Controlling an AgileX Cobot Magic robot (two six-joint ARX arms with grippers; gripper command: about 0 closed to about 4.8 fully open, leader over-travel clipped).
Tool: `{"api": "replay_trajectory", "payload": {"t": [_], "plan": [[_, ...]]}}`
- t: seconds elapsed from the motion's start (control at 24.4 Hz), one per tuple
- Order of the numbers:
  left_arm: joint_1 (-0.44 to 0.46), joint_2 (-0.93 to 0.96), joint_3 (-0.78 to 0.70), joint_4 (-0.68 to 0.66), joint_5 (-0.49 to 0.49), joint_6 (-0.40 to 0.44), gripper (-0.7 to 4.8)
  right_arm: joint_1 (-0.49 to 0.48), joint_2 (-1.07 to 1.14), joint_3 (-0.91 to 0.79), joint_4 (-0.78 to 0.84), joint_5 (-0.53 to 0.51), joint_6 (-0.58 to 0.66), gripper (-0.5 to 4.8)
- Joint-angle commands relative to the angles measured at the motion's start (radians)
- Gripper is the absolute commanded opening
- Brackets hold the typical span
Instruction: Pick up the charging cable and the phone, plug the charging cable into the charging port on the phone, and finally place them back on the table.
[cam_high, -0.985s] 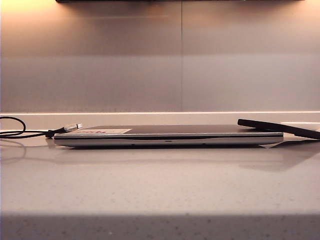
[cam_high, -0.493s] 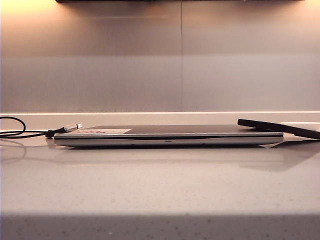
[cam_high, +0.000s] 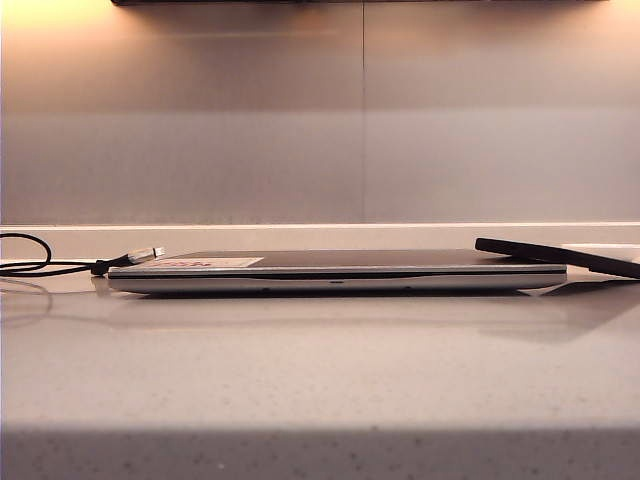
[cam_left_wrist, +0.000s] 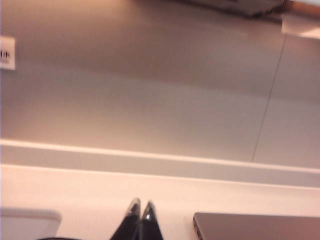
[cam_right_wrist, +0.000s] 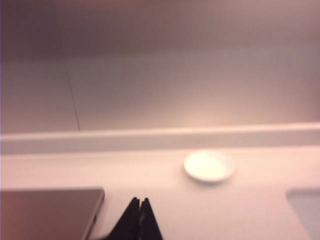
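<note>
In the exterior view the charging cable (cam_high: 50, 267) lies at the far left of the table (cam_high: 320, 370). It curls in a loop, and its silvery plug tip (cam_high: 150, 254) points at the left end of the wide silver slab. The phone (cam_high: 560, 256) is a thin black slab at the right, tilted, with its left end over the silver slab's right end. Neither gripper shows in the exterior view. My left gripper (cam_left_wrist: 141, 205) is shut and empty above the pale countertop. My right gripper (cam_right_wrist: 139, 201) is also shut with nothing in it. Neither wrist view shows the phone.
The wide silver-and-dark slab (cam_high: 335, 272) with a red-white sticker lies across the middle; its corners show in both wrist views (cam_left_wrist: 255, 227) (cam_right_wrist: 47, 212). A small white dish (cam_right_wrist: 209, 166) sits near the raised back strip (cam_high: 320, 238). The wall stands behind.
</note>
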Motion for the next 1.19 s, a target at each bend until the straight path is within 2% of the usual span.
{"api": "replay_trajectory", "payload": {"t": [0.04,0.21,0.37,0.45,0.78,0.86,1.03,1.19], "plan": [[0.0,0.046,0.039,0.011,0.003,-0.001,-0.06,0.002,0.075,0.086,0.021,-0.001,0.005,-0.05],[-0.001,0.154,0.084,0.062,0.003,-0.002,-0.06,0.002,0.211,0.203,0.025,-0.042,0.005,-0.05],[-0.002,0.272,0.129,0.092,0.003,-0.001,-0.06,0.01,0.309,0.262,0.026,-0.109,0.005,-0.05],[-0.002,0.326,0.149,0.108,0.003,-0.001,-0.06,0.035,0.349,0.285,0.027,-0.111,0.004,-0.05],[-0.031,0.565,0.226,0.178,0.003,0.004,-0.06,0.28,0.437,0.308,0.05,-0.029,-0.002,-0.06],[-0.076,0.635,0.228,0.232,0.003,0.039,-0.06,0.382,0.454,0.308,0.051,0.009,-0.043,-0.05],[-0.162,0.713,0.23,0.245,0.003,0.117,-0.06,0.512,0.467,0.308,0.042,0.055,-0.13,-0.05],[-0.283,0.779,0.229,0.227,0.003,0.316,-0.06,0.65,0.474,0.307,0.039,0.113,-0.192,-0.05]]}}
